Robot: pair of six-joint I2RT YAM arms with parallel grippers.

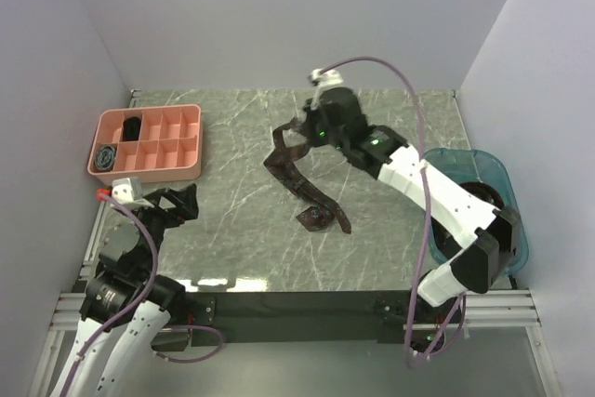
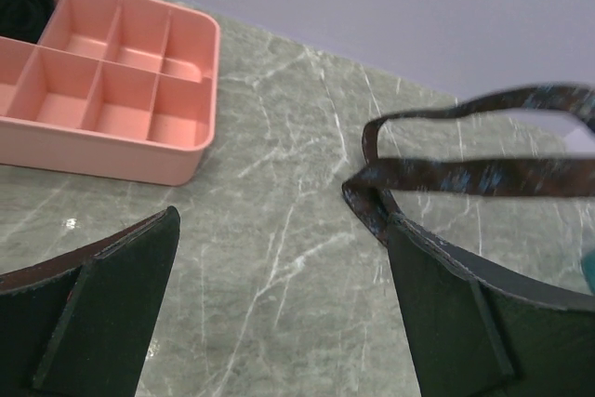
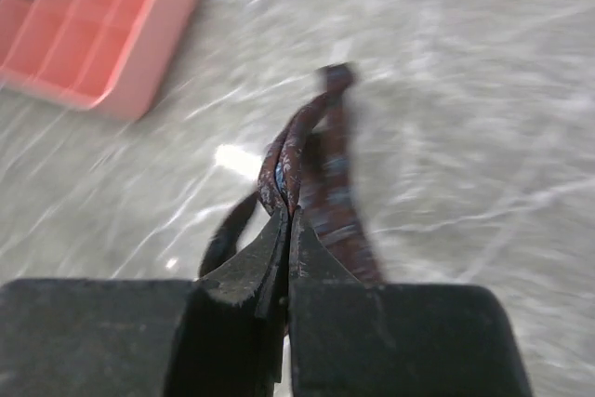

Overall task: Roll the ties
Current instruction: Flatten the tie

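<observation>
Pinching a fold of the dark brown-maroon tie (image 3: 321, 174), the right end effector (image 3: 288, 216) is clenched on it toward the back middle of the surface (image 1: 232, 230). A loop stands off the marble, and the rest of the strip runs toward the near edge, where its pointed end lies flat. The left end effector (image 2: 279, 230) is released, jaws wide with nothing between them, high by the left edge just in front of the pink tray (image 1: 149, 174).

A broad strip of marble lies bare between the tray and the tie, and another lies between the tie's end and the near edge. The tray sits in the back-left corner, close to the walls. The teal bin (image 1: 465, 155) sits at the right edge beside the right arm; its dark contents cannot be made out.

Counted: one loose tie; two coiled ties in the tray, a black coil (image 1: 133, 125) in the second back compartment from the left and a grey-blue coil (image 1: 107, 156) in the front-left; one tray; one bin.
</observation>
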